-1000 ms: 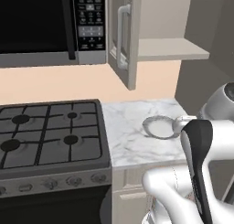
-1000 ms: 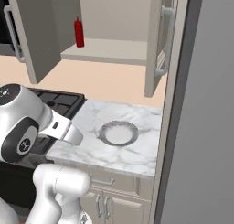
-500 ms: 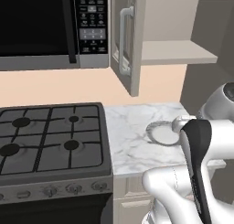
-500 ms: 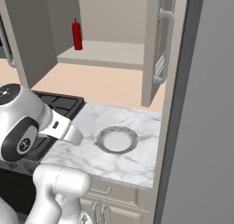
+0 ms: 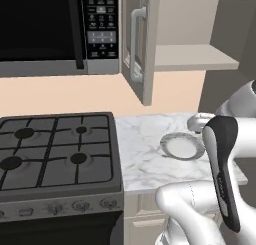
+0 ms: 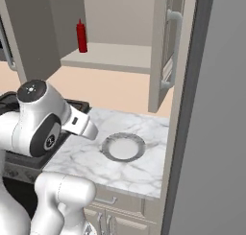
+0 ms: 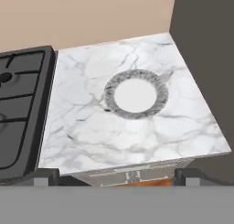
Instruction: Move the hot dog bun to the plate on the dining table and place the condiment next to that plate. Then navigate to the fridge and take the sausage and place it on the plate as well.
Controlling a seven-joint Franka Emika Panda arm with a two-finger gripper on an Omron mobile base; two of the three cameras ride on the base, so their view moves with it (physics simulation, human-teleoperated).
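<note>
While the slim red condiment bottle (image 6: 81, 36) stood on the open cabinet shelf above the round silvery-grey dish (image 6: 123, 147), the gripper (image 7: 117, 175) hung wide, empty.

No readable text.
The microwave (image 5: 60, 31) keypad (image 5: 101, 29) carries rows of small light marks, too blurred to read; the red bottle (image 6: 81, 36) on the shelf (image 6: 108, 59) shows no label.

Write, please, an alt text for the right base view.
A small red condiment bottle stands upright on the shelf of an open wall cabinet. Below it, a silvery-grey dish lies on a marble counter, with the white robot arm at lower left.
</note>
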